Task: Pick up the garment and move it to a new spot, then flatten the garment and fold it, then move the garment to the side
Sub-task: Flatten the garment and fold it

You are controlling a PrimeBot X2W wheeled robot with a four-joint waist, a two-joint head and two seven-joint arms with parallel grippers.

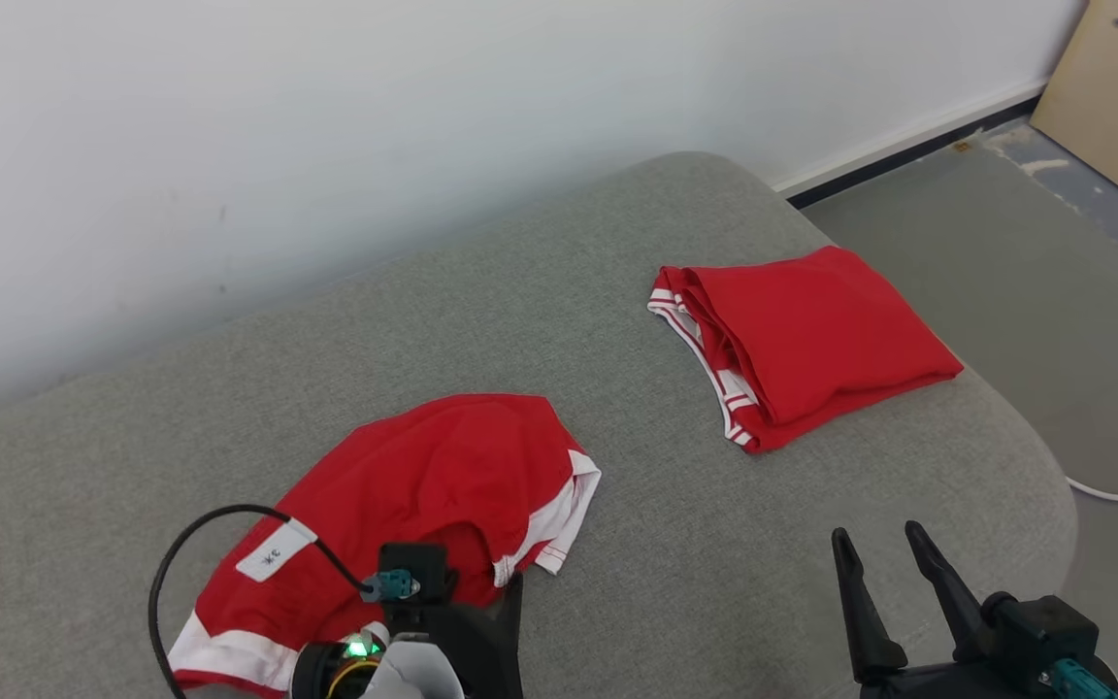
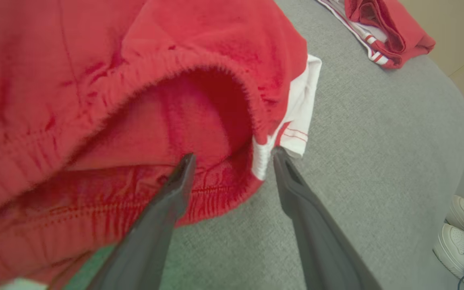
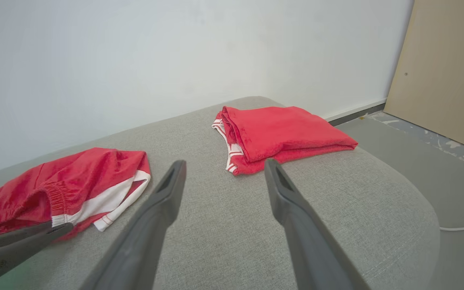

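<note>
Evidently picking up: left gripper (image 2: 234, 155), wide open and empty, straddles the waistband of the red shorts (image 1: 423, 466), perhaps touching; next it must pinch shut.

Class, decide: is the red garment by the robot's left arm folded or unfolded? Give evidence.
Unfolded: the red garment lies rumpled, its waistband gaping open.

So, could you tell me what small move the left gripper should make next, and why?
Probably close the left gripper on the waistband of the crumpled red shorts. Its open fingers straddle that gathered edge, one tip over the cloth, the other by the white trim, nothing pinched yet. The right gripper hangs open above the grey cushion, clear of the cloth.
</note>
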